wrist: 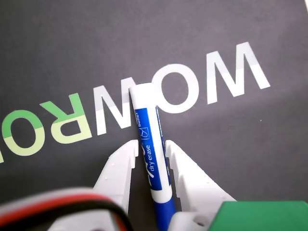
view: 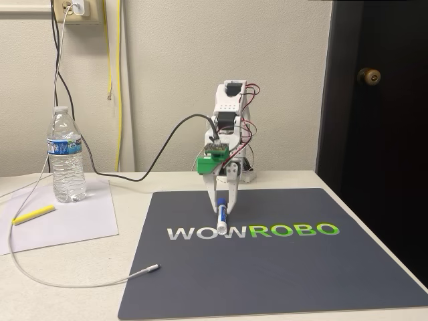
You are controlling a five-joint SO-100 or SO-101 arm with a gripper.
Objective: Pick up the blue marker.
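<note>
A dark grey mat (view: 281, 267) printed with "WOWROBO" covers most of a pale table (view: 40, 294). In the fixed view a small white robot arm (view: 231, 114) stands at the mat's far edge, reaching down toward the lettering near the mat's middle. Its gripper (view: 223, 212) has both white fingers closed around the blue marker (view: 221, 217), which sits by the first "O" and second "W" of the logo, cap toward the arm.

Off the mat's left edge stand a water bottle (view: 67, 157) on a white sheet of paper (view: 67, 217), a thin yellow stick (view: 33, 214) on that paper, and a white cable (view: 80, 281) whose tip rests on the mat's near left corner.

To finish the lift well, the fingers should probably hold firm and rise straight up, since the round barrel could pivot or slip.

The wrist view shows what the fixed view cannot: the fingers (wrist: 120, 166) press the barrel on both sides at the blue label band, the marker (wrist: 150, 144) lies slightly slanted between them, and its white end juts well beyond the fingertips. Only the fixed view shows the arm's posture and surroundings. Neither makes clear whether the marker has left the mat.
</note>
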